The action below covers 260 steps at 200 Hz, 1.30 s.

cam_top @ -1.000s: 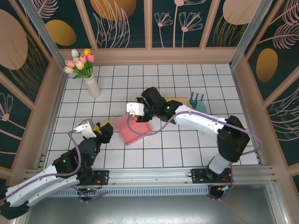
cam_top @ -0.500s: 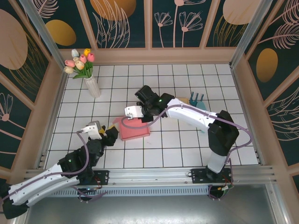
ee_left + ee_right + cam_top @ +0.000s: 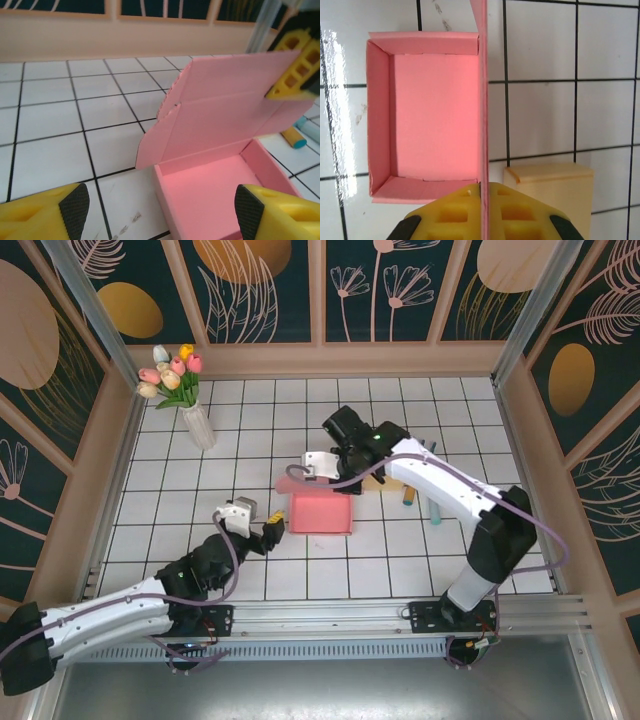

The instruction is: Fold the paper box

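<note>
Box lid (image 3: 225, 100) — in right claw (image 3: 483, 190)

A vase (image 3: 198, 426) of tulips (image 3: 170, 372) stands back left; a tan box (image 3: 548, 195) and perhaps pens (image 3: 408, 499) lie right.

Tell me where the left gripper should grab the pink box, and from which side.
On the pink box, probably the side wall nearest the open left gripper, approached from that side, one finger inside: it's a thin upright edge with an open top. The right gripper pinches the raised lid.
</note>
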Available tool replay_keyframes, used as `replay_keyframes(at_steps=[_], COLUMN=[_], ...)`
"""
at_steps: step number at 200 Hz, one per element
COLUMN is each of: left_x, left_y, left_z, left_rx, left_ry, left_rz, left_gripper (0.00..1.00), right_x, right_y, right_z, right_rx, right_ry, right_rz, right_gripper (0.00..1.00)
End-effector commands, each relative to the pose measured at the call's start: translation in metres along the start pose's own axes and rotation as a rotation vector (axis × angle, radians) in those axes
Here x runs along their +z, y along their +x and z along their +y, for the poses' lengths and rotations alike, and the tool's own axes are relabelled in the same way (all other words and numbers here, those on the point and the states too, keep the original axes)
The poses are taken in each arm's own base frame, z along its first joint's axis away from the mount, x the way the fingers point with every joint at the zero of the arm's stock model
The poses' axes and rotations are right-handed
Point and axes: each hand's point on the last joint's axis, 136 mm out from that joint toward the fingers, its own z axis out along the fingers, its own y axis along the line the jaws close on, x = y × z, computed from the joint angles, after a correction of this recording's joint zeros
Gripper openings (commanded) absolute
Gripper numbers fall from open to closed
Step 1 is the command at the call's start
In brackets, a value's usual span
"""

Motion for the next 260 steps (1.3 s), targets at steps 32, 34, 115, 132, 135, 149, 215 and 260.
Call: replay_keyframes(at_steps=[32, 34, 115, 132, 135, 149, 215, 260], left_x=[0.024, 0.025, 0.061, 0.065, 0.066, 0.071, 0.086, 0.085], left_y=[-0.045, -0.045, -0.026, -0.025, -0.024, -0.020, -0.021, -0.024], left_z=[-0.013, -0.015, -0.019, -0.017, -0.017, -0.015, -0.020, -0.031], left_rx=[0.140, 0.153, 0.422, 0.441, 0.444, 0.462, 0.506, 0.510], left_ry=[0.155, 0.167, 0.186, 0.170, 0.167, 0.154, 0.157, 0.220], left_rz=[-0.068, -0.067, -0.026, -0.021, -0.017, 0.005, 0.026, 0.027], left_gripper=[0.76, 0.76, 0.57, 0.58, 0.58, 0.58, 0.55, 0.35], right_x=[-0.029, -0.030, -0.021, -0.018, -0.018, -0.017, -0.023, -0.022], right_y=[0.012, 0.012, 0.019, 0.018, 0.018, 0.019, 0.018, 0.018], right_z=[0.012, 0.012, 0.008, 0.011, 0.011, 0.013, 0.021, 0.015], right_rx=[0.012, 0.012, 0.032, 0.025, 0.024, 0.022, -0.003, 0.010], right_ry=[0.011, 0.012, -0.030, -0.046, -0.047, -0.055, -0.060, -0.035], right_rz=[-0.076, -0.079, -0.076, -0.083, -0.084, -0.084, -0.108, -0.103], right_gripper=[0.01, 0.01, 0.01, 0.01, 0.01, 0.01, 0.01, 0.01])
